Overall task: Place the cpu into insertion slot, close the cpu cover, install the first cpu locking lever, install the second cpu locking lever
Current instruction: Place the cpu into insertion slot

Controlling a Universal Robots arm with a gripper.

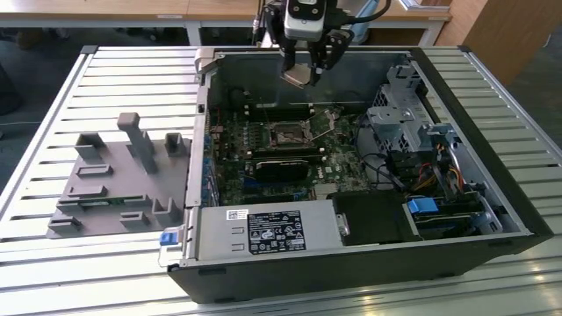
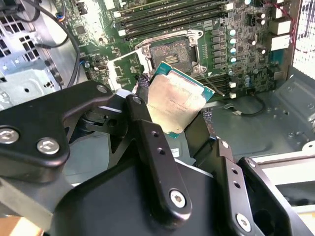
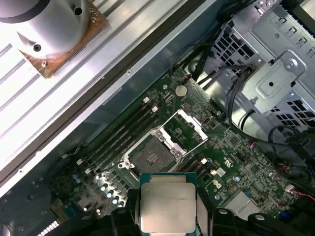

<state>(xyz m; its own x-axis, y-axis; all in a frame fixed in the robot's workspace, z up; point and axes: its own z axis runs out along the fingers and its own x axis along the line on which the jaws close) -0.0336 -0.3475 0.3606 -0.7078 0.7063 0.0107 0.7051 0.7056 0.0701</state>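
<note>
Silver-grey with a green rim, the cpu hangs tilted in the air. It is clamped in the gripper above the inside of the open case. Nothing else touches it.

In the second wrist view the two black fingers press on opposite edges of the cpu. The gripper is closed tight on the chip. Beyond it the slot sits on the green board, well apart from the chip.

The first wrist view looks down past the held cpu and the gripper. The slot lies below with its dark centre bare. The cover is swung open just beside the slot, and green board shows through its window.

In the exterior view the slot sits about mid-board, near a long black card. The case lies on its side on a slatted metal table. A grey fixture rests on the slats beside the case, on the exterior view's left.
</note>
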